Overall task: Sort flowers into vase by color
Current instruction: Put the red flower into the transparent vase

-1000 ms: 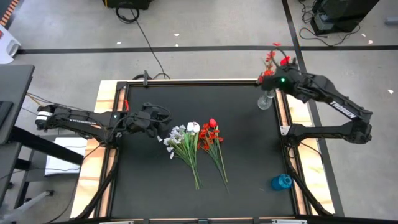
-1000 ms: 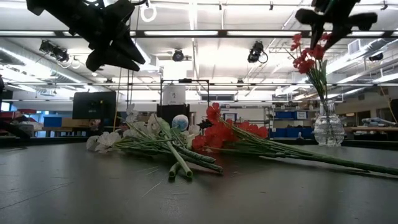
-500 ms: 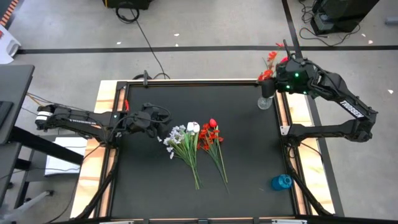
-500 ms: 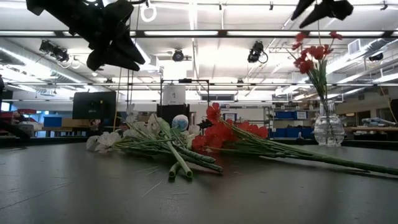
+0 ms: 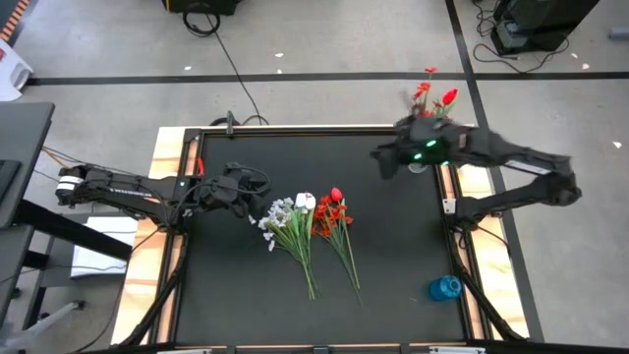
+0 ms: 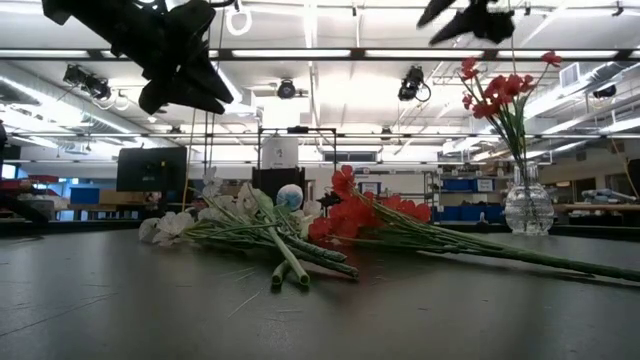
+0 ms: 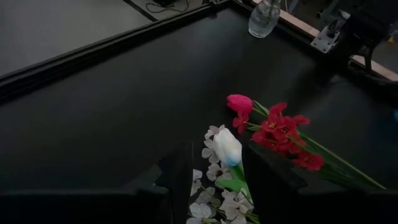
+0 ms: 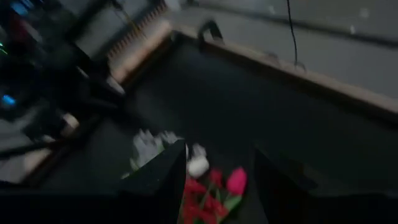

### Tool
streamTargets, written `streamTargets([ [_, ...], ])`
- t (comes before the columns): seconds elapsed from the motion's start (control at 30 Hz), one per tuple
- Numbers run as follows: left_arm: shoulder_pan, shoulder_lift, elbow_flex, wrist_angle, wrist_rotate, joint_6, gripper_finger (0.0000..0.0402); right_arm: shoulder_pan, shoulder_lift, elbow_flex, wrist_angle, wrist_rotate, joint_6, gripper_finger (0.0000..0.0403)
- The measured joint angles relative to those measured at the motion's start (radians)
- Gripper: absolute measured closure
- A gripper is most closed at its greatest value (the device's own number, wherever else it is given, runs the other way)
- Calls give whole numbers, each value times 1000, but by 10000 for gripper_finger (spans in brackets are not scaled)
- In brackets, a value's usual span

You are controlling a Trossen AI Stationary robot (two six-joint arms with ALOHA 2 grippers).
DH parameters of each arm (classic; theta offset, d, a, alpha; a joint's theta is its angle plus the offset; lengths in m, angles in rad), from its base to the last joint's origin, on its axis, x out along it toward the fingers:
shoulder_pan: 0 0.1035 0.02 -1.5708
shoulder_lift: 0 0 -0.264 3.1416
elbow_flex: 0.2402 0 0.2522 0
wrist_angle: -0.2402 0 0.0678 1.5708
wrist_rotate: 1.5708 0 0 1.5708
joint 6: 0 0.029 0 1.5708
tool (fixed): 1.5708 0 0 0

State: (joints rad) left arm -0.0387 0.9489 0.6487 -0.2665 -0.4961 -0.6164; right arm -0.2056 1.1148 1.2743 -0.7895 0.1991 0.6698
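Probably light and floppy, the red-bloomed artificial flowers (image 5: 334, 218) on the black bench (image 5: 246, 285) want gripping low on their thin green stalks. Both the right gripper (image 5: 385, 162) and the left gripper (image 5: 246, 193) hover with fingers spread, holding nothing.

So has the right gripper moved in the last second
Yes. In the high view the right gripper has left the spot over the glass vase at the table's right edge and swung in over the black table, toward the flowers lying mid-table.
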Motion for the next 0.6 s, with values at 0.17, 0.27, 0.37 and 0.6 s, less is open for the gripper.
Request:
streamTargets([
  [0.17, 0, 0, 0, 0, 10, -10, 257, 79, 136, -41, -11, -20, 87, 218],
  [0.27, 0, 0, 0, 0, 10, -9, 257, 125, 218, -44, -11, -71, 116, 218],
  [0.37, 0, 0, 0, 0, 11, 0, 257, 170, 298, -44, -10, -131, 155, 218],
  [0.6, 0, 0, 0, -1, 11, 2, 257, 267, 487, -44, -15, -209, 266, 218],
])
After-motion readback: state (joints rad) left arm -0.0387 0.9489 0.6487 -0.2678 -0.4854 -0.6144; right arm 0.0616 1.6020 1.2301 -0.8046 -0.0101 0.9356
